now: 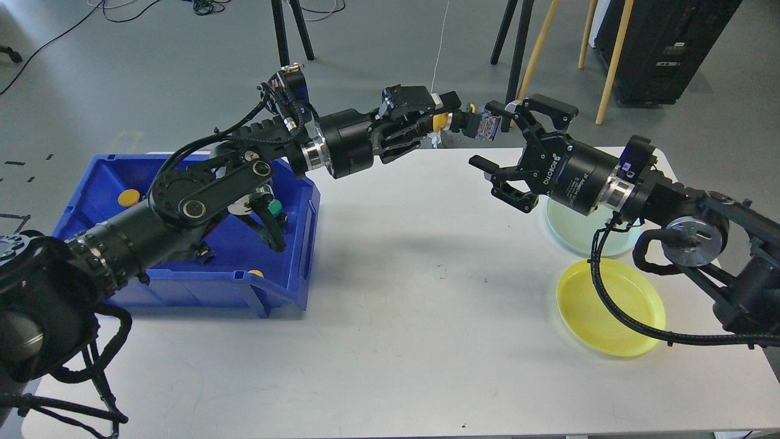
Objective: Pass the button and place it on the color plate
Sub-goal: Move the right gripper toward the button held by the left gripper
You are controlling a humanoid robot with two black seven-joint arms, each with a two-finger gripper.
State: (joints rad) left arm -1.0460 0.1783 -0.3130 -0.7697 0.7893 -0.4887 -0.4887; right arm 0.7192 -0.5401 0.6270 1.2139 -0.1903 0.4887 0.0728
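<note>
A: Status? Use the yellow plate (611, 315) as reference, near to far.

B: Yellow plate sits nearest on the white surface (396, 292), empty as far as I can see. A cable from the right arm drapes across it. Just beyond it is a pale green plate (563, 228), partly hidden under the right wrist.

A: Right gripper?

B: Right gripper (507, 149) hangs above the surface, beyond the green plate and to its left, jaws spread wide, nothing in them. It faces the left arm, so I read it as set to receive.

A: And the button?

B: Yellow button (440, 121) is clamped in the left gripper (448, 119), held out in the air well left of the plates and further back, its black stem (478, 125) poking out toward the right gripper's open jaws. Stem tip looks close to the jaws, not yet inside as far as I can tell. Colour matches the yellow plate, likely the target.

A: Clutter?

B: Blue bin (183, 244), far left of the plate, holds more buttons: yellow ones (128, 197), a green one (275, 207). Left arm reaches over it. Chair and stand legs on the floor behind.

A: Obstacles?

B: My guess: the cable over the yellow plate could snag or block placement. Handover path looks free.
</note>
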